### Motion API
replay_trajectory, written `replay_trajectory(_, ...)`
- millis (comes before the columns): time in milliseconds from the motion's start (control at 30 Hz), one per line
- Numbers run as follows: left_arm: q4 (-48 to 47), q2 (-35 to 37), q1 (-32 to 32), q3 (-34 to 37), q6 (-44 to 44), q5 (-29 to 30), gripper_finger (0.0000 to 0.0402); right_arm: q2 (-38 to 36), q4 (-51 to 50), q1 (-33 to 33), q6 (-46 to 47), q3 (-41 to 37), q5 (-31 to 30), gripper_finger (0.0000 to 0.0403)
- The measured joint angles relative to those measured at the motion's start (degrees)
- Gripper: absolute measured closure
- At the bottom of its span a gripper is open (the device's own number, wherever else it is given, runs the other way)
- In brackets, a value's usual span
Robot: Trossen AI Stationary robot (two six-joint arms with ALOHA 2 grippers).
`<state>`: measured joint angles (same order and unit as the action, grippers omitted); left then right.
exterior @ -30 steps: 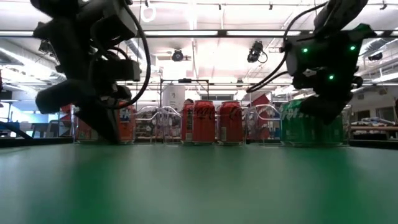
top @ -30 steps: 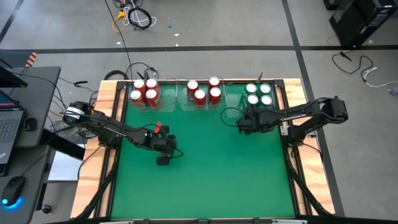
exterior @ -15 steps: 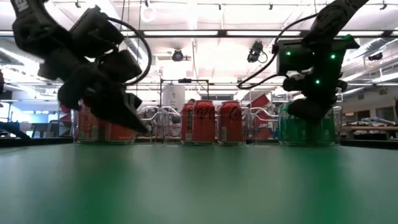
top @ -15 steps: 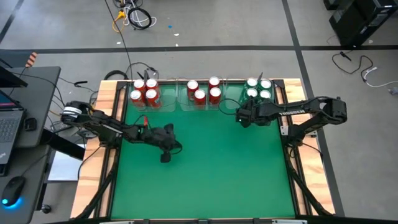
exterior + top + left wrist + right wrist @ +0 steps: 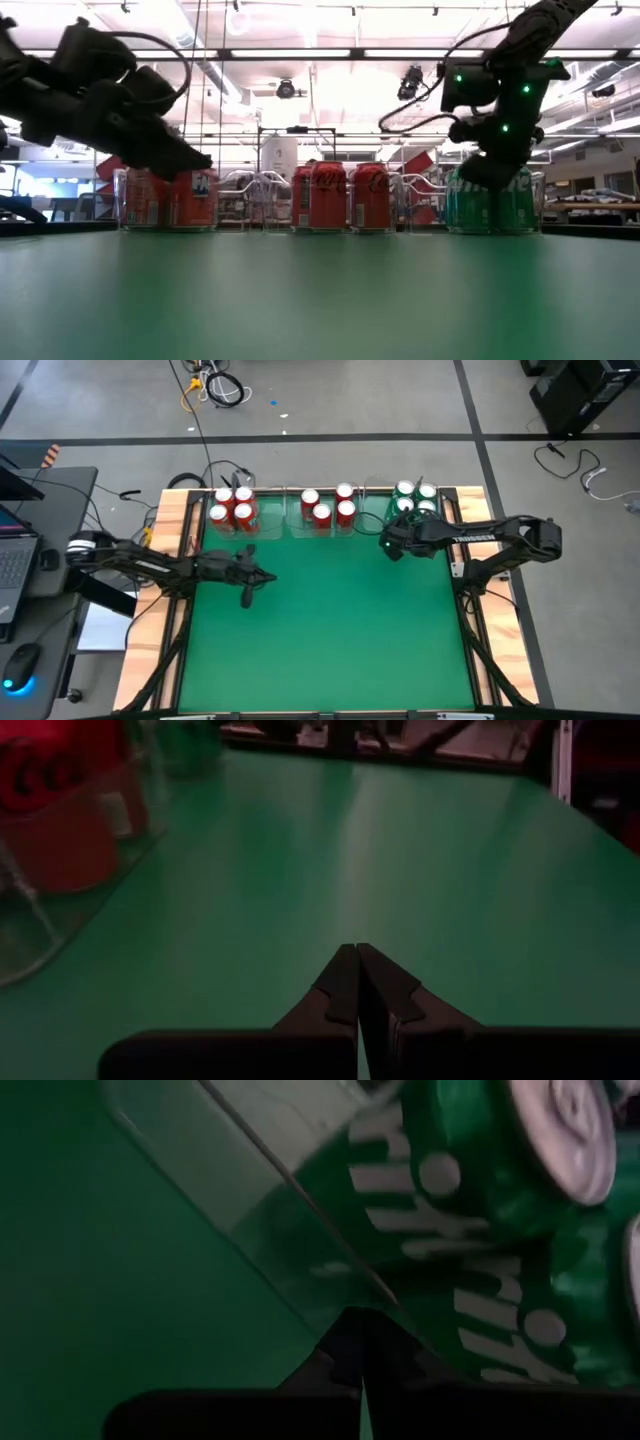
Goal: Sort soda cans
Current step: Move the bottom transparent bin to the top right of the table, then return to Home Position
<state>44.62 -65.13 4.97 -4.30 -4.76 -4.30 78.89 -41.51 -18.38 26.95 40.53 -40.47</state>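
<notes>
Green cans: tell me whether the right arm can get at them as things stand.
Probably yes. The right pincer, shut and empty, hangs right beside the clear bin holding the green cans; their tops are uncovered.

Green-topped table (image 5: 330,630), wooden-edged, with clear bins (image 5: 366,490) of red and green soda cans (image 5: 321,512) along its far edge

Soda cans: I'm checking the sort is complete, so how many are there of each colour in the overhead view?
Red soda cans: 8
Green soda cans: 4
Total: 12
</notes>
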Motion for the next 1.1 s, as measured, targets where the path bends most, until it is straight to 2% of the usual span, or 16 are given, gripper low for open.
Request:
replay_trajectory(100, 0.3, 4.0, 1.2, 2.8, -1.0, -0.2, 0.0401, -1.8, 1.9, 1.3, -1.9, 0.0, 0.4, 0.0403)
replay_trajectory(267, -2.4, 7.9, 2.0, 3.9, -0.5, -0.6, 0.0401, -5.5, 8.8, 3.6, -5.1, -1.7, 5.2, 0.0403)
replay_trajectory(367, -2.4, 8.4, 2.4, 3.9, 0.9, -0.4, 0.0401, -8.4, 17.0, 5.0, -8.1, -5.2, 11.1, 0.0403)
replay_trajectory(567, -0.6, 8.6, 3.5, 3.9, 1.6, 0.1, 0.0401, -14.1, 37.9, 6.5, -15.5, -14.8, 27.0, 0.0403)
replay_trajectory(633, -0.4, 8.6, 3.6, 3.9, 1.8, 0.1, 0.0401, -16.2, 43.5, 7.1, -16.9, -18.0, 29.9, 0.0403)
replay_trajectory(867, -0.2, 8.6, 3.7, 3.9, 2.8, 0.2, 0.0401, -26.5, 53.7, 8.9, -19.1, -27.0, 32.4, 0.0403)
replay_trajectory(1100, -0.3, 8.6, 6.8, 3.9, 2.7, 0.1, 0.0401, -42.2, 52.6, 11.2, -21.0, -33.3, 33.3, 0.0403)
